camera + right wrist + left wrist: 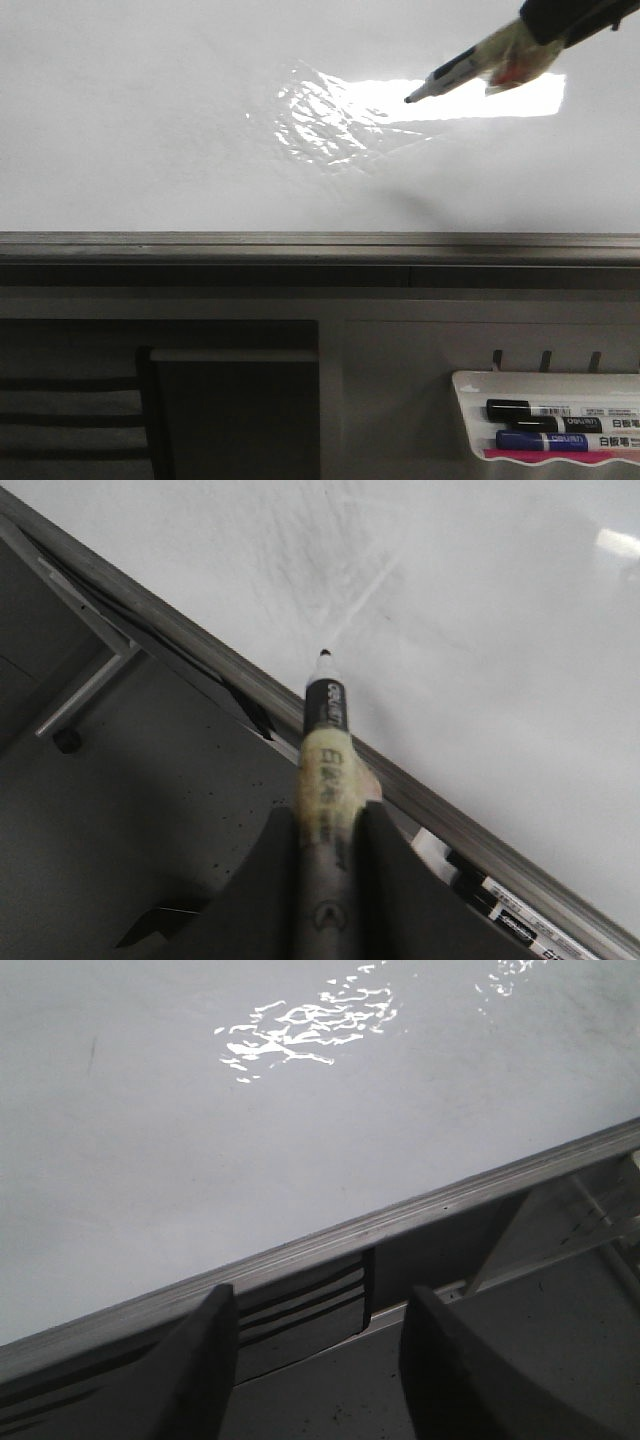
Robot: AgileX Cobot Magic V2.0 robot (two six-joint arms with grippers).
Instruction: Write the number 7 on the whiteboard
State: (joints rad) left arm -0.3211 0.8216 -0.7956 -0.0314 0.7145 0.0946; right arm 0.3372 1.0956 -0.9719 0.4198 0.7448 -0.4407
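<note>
- The right gripper [325, 850] is clamped on a black marker [325, 735], its cap off and its tip pointing at the whiteboard [150, 130].
- In the front view the marker [470, 68] reaches in from the upper right, its tip over the bright glare [470, 100], beside the wrinkled film [320, 125]. Whether it touches the board I cannot tell.
- I see no 7 on the board, only faint grey smudges [310, 560].
- The left gripper [320, 1360] hangs with its fingers [200, 1370] spread apart, holding nothing, over the grey rail [400, 1215].
- Below the rail at the right, a white tray [470, 385] holds two black pens [545, 412] and a blue pen [560, 440].
</note>
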